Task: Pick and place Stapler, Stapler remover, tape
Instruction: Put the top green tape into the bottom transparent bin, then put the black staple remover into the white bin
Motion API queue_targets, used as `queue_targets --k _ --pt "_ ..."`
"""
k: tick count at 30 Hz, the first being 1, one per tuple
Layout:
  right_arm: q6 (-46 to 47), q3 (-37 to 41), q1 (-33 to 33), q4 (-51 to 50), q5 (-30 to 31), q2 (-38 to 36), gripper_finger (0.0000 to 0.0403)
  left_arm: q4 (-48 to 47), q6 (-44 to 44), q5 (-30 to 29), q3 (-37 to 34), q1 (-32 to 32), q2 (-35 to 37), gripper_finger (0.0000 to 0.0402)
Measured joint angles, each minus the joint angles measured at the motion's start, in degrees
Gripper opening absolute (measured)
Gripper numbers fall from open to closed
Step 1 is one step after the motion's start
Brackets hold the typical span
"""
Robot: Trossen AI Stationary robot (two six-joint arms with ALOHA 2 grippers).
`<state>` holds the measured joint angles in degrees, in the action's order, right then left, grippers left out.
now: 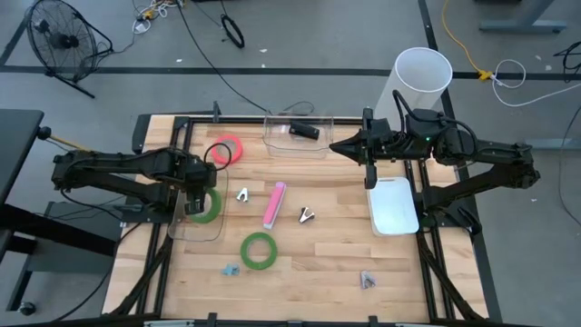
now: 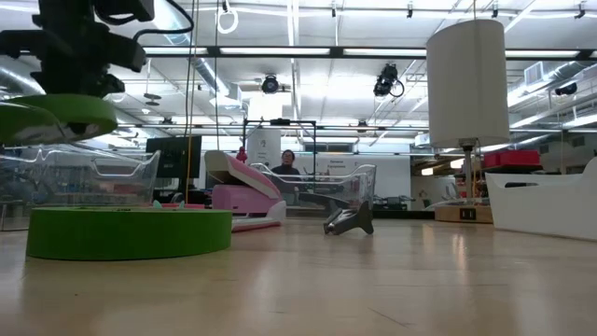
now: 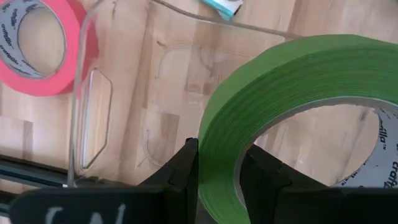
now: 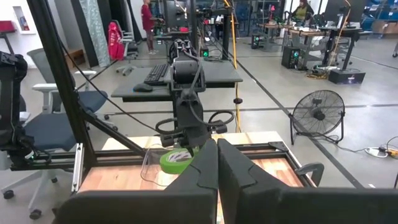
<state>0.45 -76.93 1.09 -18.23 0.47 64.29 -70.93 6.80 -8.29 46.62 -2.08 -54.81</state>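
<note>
High view: left gripper [image 1: 198, 202] clamped on a green roll [image 1: 205, 205], held over a clear bin [image 1: 194, 222] at the table's [image 1: 327, 282] left edge. Left wrist view: fingers [image 3: 184, 167] pinching the roll's wall, one inside the ring, one outside; roll tilted, standing up from the fingertips, bin floor beneath. Pink roll [image 1: 226, 150] lying flat just outside the bin wall, beyond the fingertips, apart from them. Low view: held roll [image 2: 56, 114] lifted clear of the wood, above the bin rim.

Second green roll [image 1: 259, 251] flat on the table, nearer the front edge, well apart from both grippers. Pink stapler [image 1: 274, 204] lying between the two grippers, nearer the left one; small metal remover [image 1: 307, 215] just beside it on the right-arm side. Another small metal piece [image 1: 242, 194] between stapler and left fingers. Two small bluish bits [image 1: 230, 269] and [image 1: 368, 280] near the front edge; too small to tell what.

Right gripper [image 1: 338, 146] clenched on nothing, fingers pressed together, hanging above the table's back right part, pointing toward the left arm. Second clear bin [image 1: 298, 136] just beside those fingertips, a dark object [image 1: 304, 131] inside. White tray [image 1: 393, 205] under the right arm, behind the fingers. White cylinder [image 1: 422, 80] beyond the table's back edge.
</note>
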Motion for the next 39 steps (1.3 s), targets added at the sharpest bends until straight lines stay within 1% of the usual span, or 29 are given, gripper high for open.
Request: queue_targets --k 8,11,15,22,26,29,35,39 --pt "0.02 0.00 0.01 -0.43 0.00 0.00 0.0000 -0.62 -0.01 -0.45 -0.30 0.00 0.02 0.0094" --pt "0.02 0.00 0.01 -0.43 0.00 0.00 0.0000 -0.56 0.03 -0.42 -0.30 0.00 0.02 0.0103" --pt "0.02 0.00 0.01 -0.47 0.00 0.00 0.0000 -0.38 0.05 -0.39 -0.30 0.00 0.02 0.0129" --pt "0.04 0.00 0.01 -0.53 0.00 0.00 0.0000 -0.14 0.05 -0.40 -0.30 0.00 0.02 0.0192" --pt "0.04 0.01 0.01 -0.53 0.00 0.00 0.0000 -0.16 0.09 -0.40 -0.30 0.00 0.02 0.0215" --pt "0.04 0.01 0.01 -0.53 0.00 0.00 0.0000 -0.16 0.42 -0.38 -0.30 0.00 0.02 0.0219" --pt "0.04 0.00 -0.01 -0.53 0.00 0.00 0.0000 -0.17 0.49 -0.30 -0.29 0.00 0.02 0.0214" --pt "0.04 0.00 0.00 -0.73 0.00 0.00 0.0000 -0.22 0.86 1.27 0.85 0.02 0.02 0.0213"
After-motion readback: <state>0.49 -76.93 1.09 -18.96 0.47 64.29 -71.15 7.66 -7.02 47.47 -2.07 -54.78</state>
